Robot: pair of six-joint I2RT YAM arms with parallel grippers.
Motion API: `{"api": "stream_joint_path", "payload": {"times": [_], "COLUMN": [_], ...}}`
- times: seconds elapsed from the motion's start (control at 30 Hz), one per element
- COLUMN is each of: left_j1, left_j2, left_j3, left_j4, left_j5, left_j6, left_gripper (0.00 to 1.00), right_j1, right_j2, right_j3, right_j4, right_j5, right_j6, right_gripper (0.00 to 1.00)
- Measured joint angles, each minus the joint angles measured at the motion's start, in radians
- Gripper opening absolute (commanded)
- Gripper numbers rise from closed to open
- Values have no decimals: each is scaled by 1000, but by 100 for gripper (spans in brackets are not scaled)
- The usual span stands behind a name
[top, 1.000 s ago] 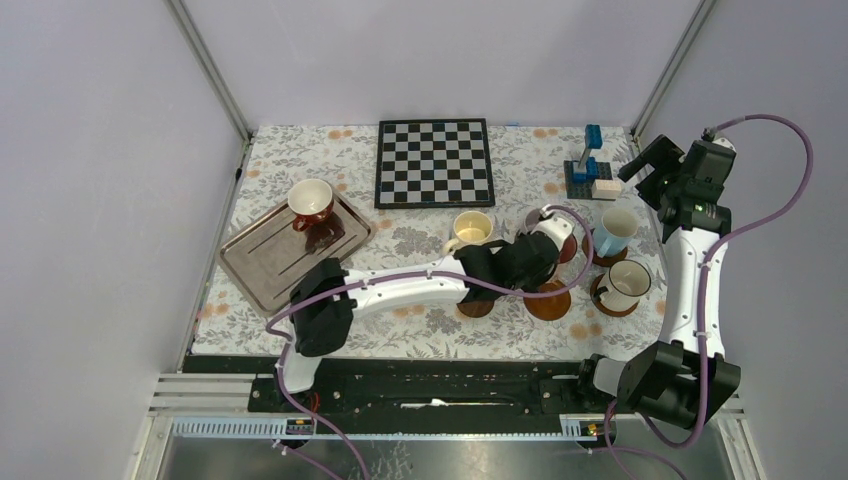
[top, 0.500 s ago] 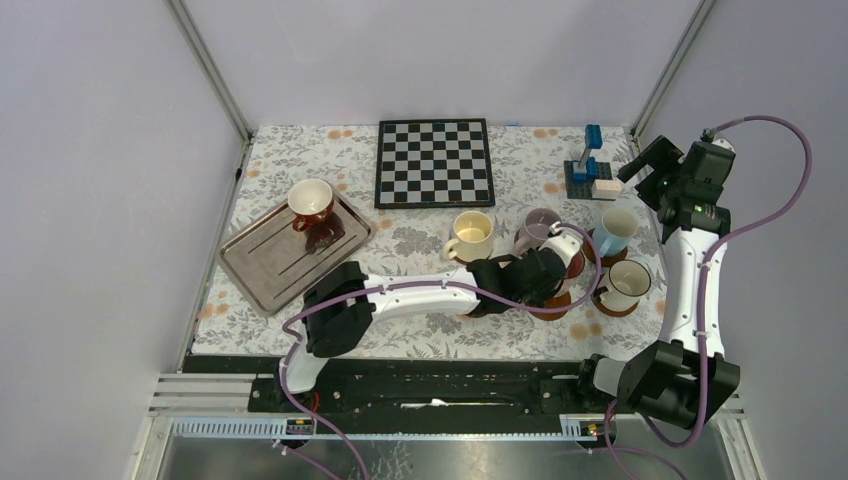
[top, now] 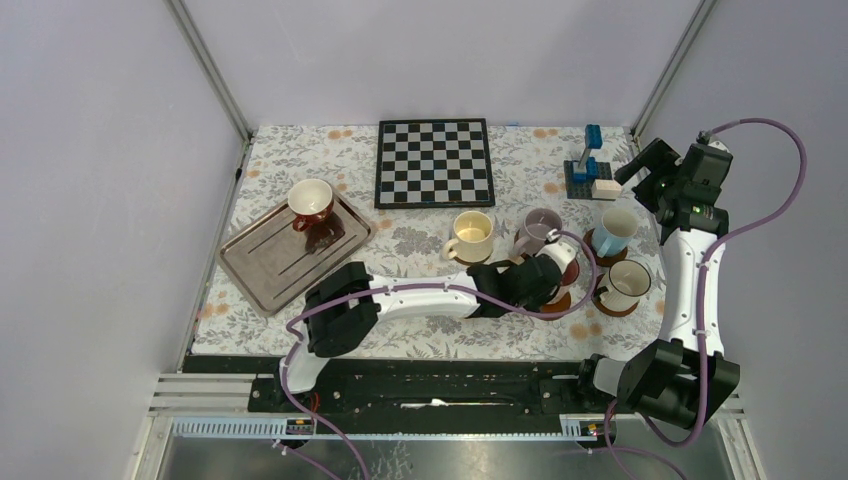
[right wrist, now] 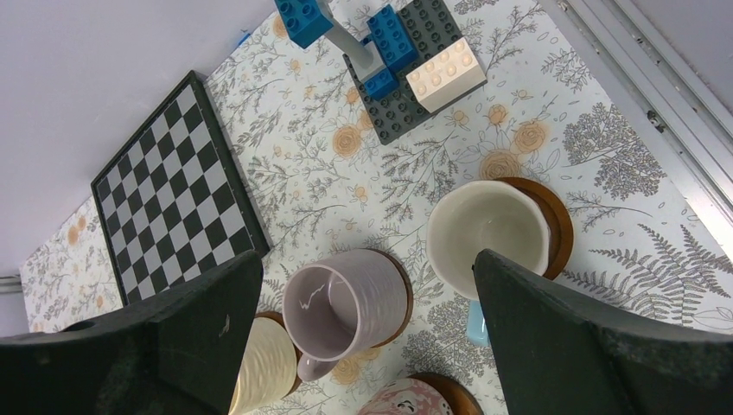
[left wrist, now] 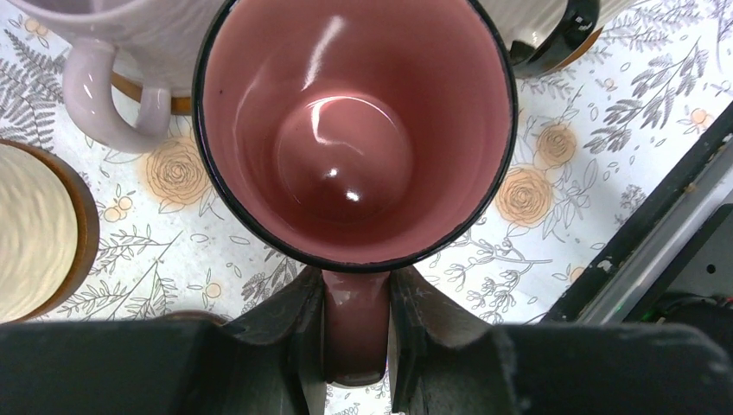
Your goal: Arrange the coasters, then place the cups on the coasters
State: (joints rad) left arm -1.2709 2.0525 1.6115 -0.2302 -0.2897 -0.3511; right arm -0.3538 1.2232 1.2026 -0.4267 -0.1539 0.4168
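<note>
The pink mug (left wrist: 359,147) is in my left pincer (left wrist: 356,294). My fingers (left wrist: 290,328) are clamped on either side of its handle (left wrist: 354,333). The mug stands upright, mouth up, straight ahead of the pincer. From above, a coaster (top: 553,301) shows just beneath mug and pincer. I cannot tell whether the mug rests on it or hangs just over it.

Ahead and to the left of this pincer is the lilac mug (left wrist: 130,30), on a coaster of its own. Near on the left is the cream mug (left wrist: 30,233), also on a coaster. Ahead and to the right is the white mug (left wrist: 527,26) with its dark rim, on a coaster too. All of them stand on the flowered desk (left wrist: 596,130).

My right pincer (right wrist: 365,259) is raised above the desk, its jaws wide apart and holding nothing. Below it, toward its right finger, the blue mug (right wrist: 488,229) sits on a coaster. The Lego bricks (right wrist: 406,60) lie ahead of this pincer, and the chessboard (right wrist: 177,194) lies off to its left.

The red mug (top: 311,200) stands on the metal tray (top: 262,265), well apart from both pincers, far to the left of the left one.
</note>
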Motion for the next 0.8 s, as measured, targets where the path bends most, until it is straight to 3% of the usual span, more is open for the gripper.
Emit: {"api": "stream_joint_path", "payload": {"times": [0.7,0.8], "left_j1": [-10,-13], "left_j2": [6,6], "left_j3": [-46,-51], "left_j4": [35,50], "left_j5": [27,26], "left_j6": [-25,-27], "left_gripper": [0,5], "right_j1": [0,0], "right_j2": [0,0], "right_j3": [-6,-8], "right_j4": [19,22], "right_j5": [-21,-23], "right_j6": [0,0], "right_gripper": [100,100]}}
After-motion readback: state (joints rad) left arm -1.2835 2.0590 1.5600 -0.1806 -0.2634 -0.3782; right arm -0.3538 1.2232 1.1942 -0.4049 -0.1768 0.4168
